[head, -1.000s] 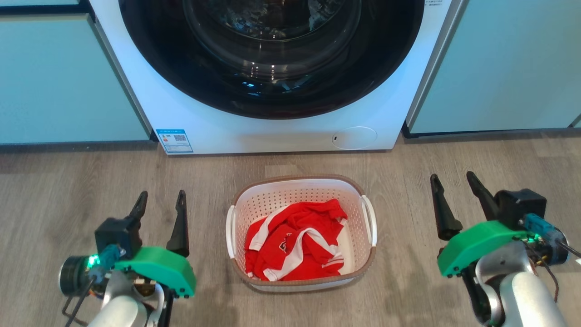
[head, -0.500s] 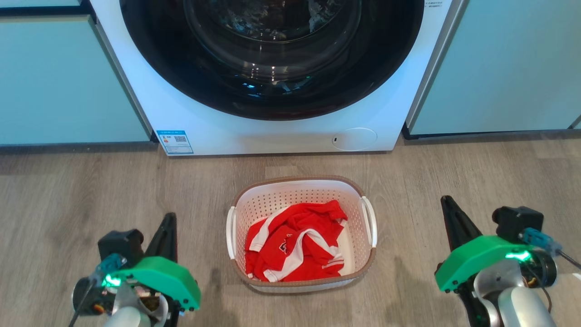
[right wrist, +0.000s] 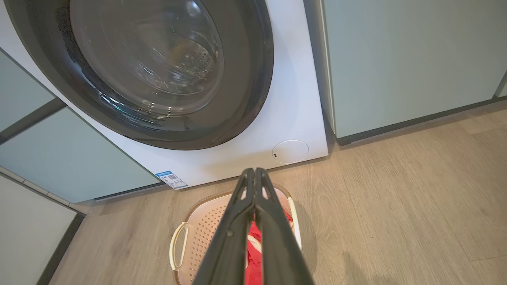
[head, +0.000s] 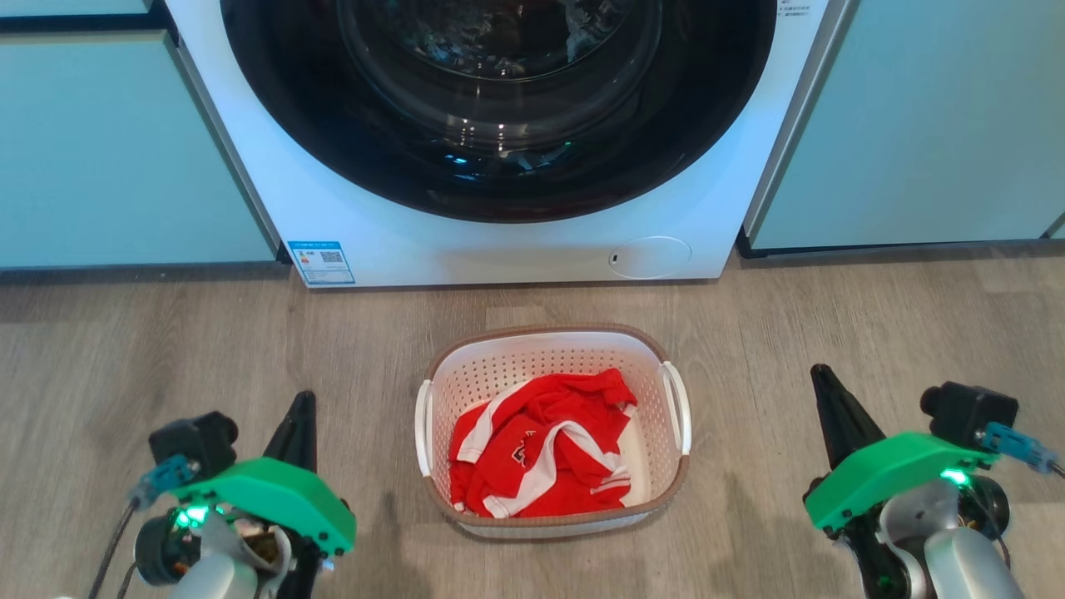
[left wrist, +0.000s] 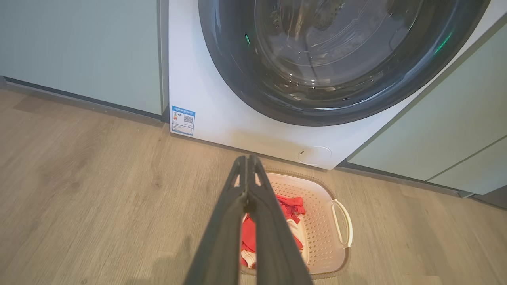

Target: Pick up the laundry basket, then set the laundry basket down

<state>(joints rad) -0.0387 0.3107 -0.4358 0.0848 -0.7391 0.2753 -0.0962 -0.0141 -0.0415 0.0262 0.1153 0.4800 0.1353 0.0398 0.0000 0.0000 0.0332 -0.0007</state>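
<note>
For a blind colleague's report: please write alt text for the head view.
A white laundry basket with a brown rim sits on a wood floor before a front-loading washing machine, holding a red-and-white garment. The left gripper and right gripper, both shut, flank it without touching.

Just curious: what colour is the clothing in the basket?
The clothing is red with white trim, clearest in the head view.

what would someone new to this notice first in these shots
The red and white garment crumpled in the laundry basket on the wood floor grabs the eye, centre of the head view. Behind it looms the washing machine with its big dark round door. The left gripper and right gripper, both shut, flank the basket without touching it.
</note>
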